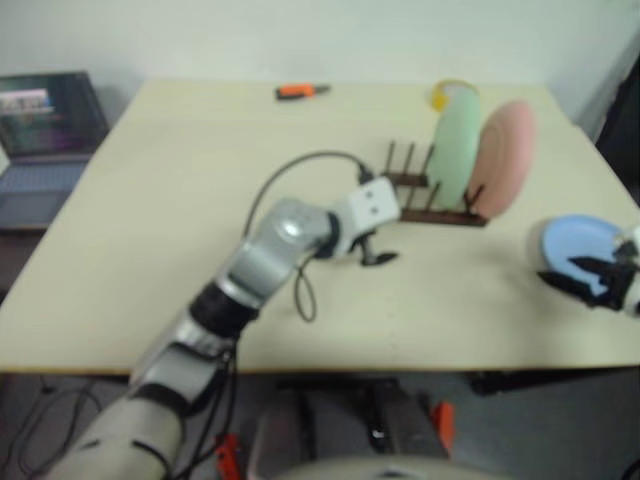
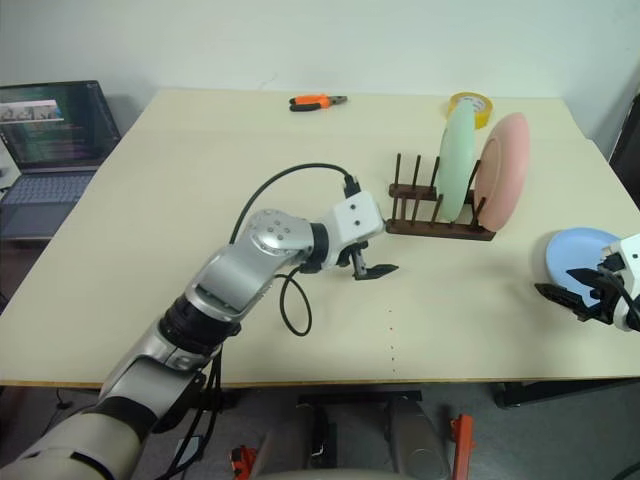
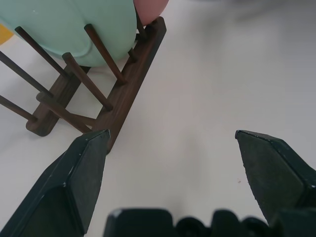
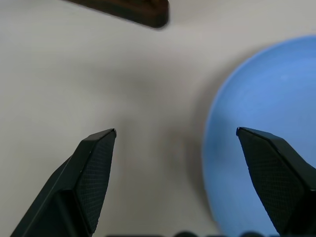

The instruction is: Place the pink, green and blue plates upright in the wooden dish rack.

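Observation:
The wooden dish rack (image 2: 430,215) stands right of the table's middle. The green plate (image 2: 458,165) and the pink plate (image 2: 505,170) stand upright in its right half; the pegs to their left are bare. The blue plate (image 2: 578,250) lies flat on the table at the far right. My left gripper (image 2: 372,268) hovers open just in front of the rack's left end (image 3: 128,84), holding nothing. My right gripper (image 2: 580,295) is open at the blue plate's near edge, and the plate's rim (image 4: 266,123) lies between its fingers and toward one of them.
A yellow tape roll (image 2: 470,103) sits behind the rack, and orange-handled pliers (image 2: 318,101) lie near the table's far edge. A laptop (image 2: 50,140) stands off the table to the left. A black cable (image 2: 290,300) loops from my left wrist.

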